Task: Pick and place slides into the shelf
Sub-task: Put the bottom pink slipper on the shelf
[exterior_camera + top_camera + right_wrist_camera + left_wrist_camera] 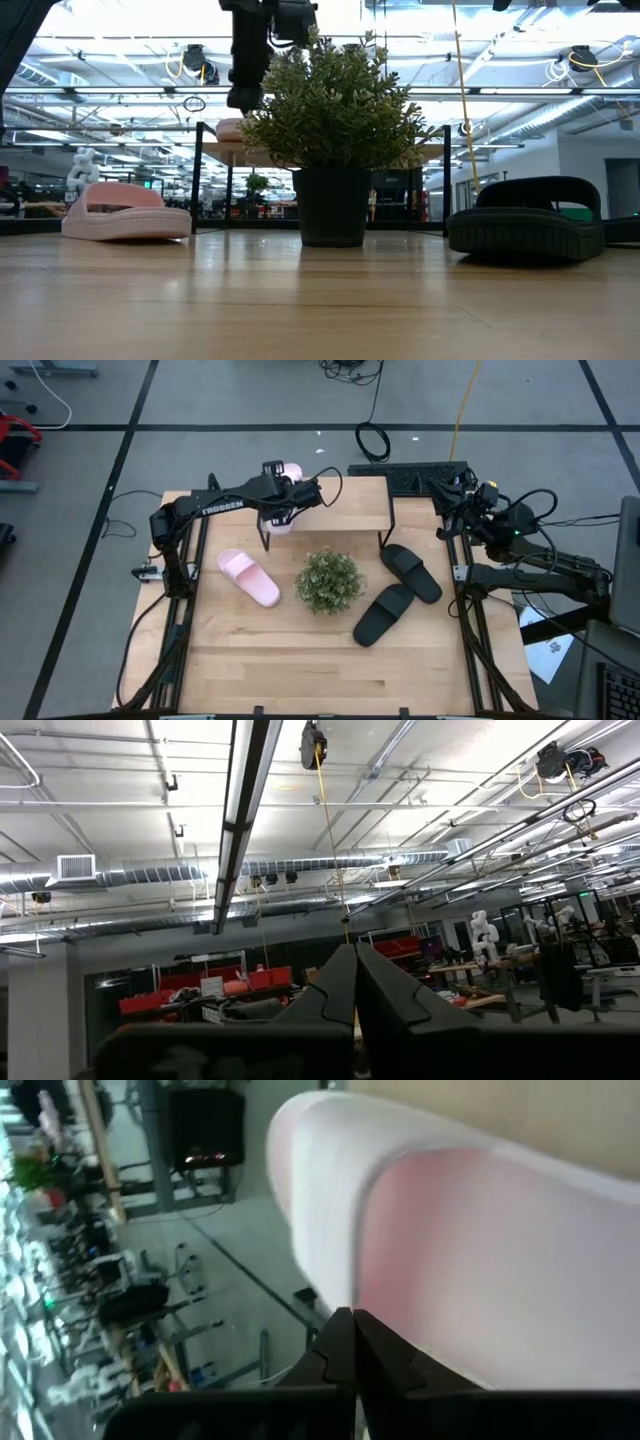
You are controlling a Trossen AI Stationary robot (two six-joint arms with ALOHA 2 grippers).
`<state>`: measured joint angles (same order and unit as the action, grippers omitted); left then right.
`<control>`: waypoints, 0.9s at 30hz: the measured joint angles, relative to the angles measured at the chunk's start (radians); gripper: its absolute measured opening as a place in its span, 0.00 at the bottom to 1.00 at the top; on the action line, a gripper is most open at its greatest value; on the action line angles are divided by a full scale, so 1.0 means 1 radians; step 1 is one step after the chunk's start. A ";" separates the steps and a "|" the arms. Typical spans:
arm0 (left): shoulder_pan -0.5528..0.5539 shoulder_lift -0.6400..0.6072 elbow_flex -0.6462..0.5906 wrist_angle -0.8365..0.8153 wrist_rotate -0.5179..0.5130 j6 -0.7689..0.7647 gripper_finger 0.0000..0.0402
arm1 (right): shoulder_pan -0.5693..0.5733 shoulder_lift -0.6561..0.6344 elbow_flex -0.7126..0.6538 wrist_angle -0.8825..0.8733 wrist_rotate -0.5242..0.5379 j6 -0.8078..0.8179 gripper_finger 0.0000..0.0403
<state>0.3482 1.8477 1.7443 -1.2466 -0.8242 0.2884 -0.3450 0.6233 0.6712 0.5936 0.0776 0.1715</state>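
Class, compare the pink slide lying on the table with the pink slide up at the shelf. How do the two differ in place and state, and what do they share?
The pink slide on the table lies flat on the tabletop left of the plant, untouched. The pink slide at the shelf sits at the left end of the shelf, with the shut left gripper right at it. The first shows in full from above; the arm partly covers the second. Both are light pink with a wide strap.

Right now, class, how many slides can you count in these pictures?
4. One pink slide lies on the table, another pink slide is on the shelf at the left gripper, and two black slides lie right of the plant.
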 joint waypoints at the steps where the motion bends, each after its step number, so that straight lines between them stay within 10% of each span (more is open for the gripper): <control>1: -0.004 0.000 0.000 0.004 0.013 0.011 0.01 | 0.000 0.000 0.000 0.000 0.000 0.000 0.00; 27: -0.014 -0.096 0.000 0.099 0.085 0.163 0.47 | 0.000 0.000 0.000 -0.072 0.000 -0.007 0.00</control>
<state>0.3343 1.7515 1.7447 -1.1479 -0.7390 0.4518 -0.3450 0.6234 0.6712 0.5216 0.0776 0.1640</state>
